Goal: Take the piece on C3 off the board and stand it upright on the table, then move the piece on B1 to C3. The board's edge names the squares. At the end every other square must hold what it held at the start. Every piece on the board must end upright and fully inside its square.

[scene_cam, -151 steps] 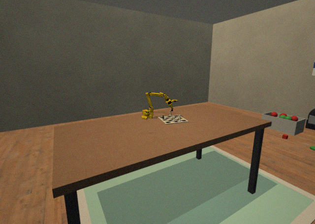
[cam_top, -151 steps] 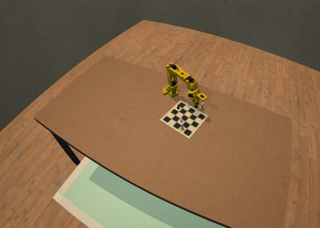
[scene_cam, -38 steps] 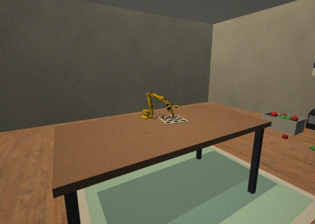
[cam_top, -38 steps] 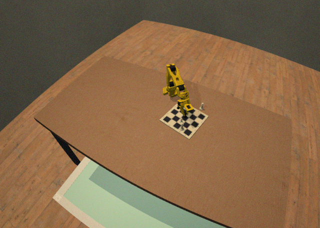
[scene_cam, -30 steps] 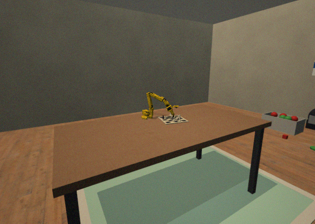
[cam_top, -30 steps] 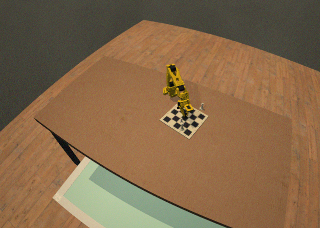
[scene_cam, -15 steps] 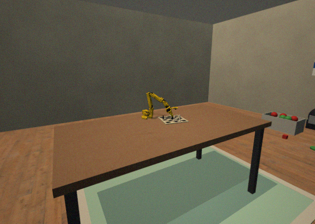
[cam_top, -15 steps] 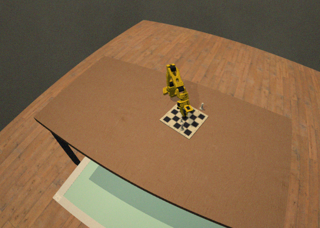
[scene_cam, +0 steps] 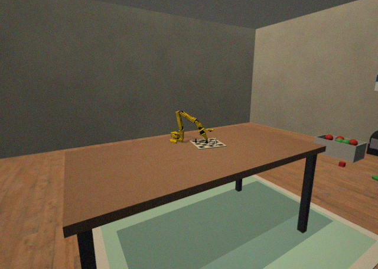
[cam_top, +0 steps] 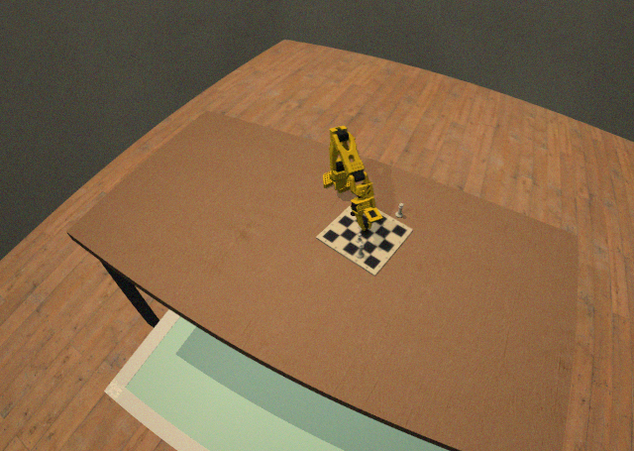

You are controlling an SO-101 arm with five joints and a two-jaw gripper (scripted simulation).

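Observation:
A small checkered board [cam_top: 365, 238] lies on the table in front of the yellow arm; it also shows in the exterior view [scene_cam: 207, 143]. My gripper [cam_top: 365, 226] points down over the board's middle and is shut on a small dark chess piece, held low at the board; the piece is mostly hidden by the jaws. The gripper shows in the exterior view too [scene_cam: 207, 141]. A white piece [cam_top: 399, 210] stands upright on the table just off the board's right corner. Two pale pieces [cam_top: 361, 247] stand on the board's near side.
The arm's base [cam_top: 334, 178] sits just behind the board. A small dark piece [scene_cam: 195, 139] stands at the board's edge nearest the base. A grey bin with red and green balls [scene_cam: 340, 145] is on the floor far to the right.

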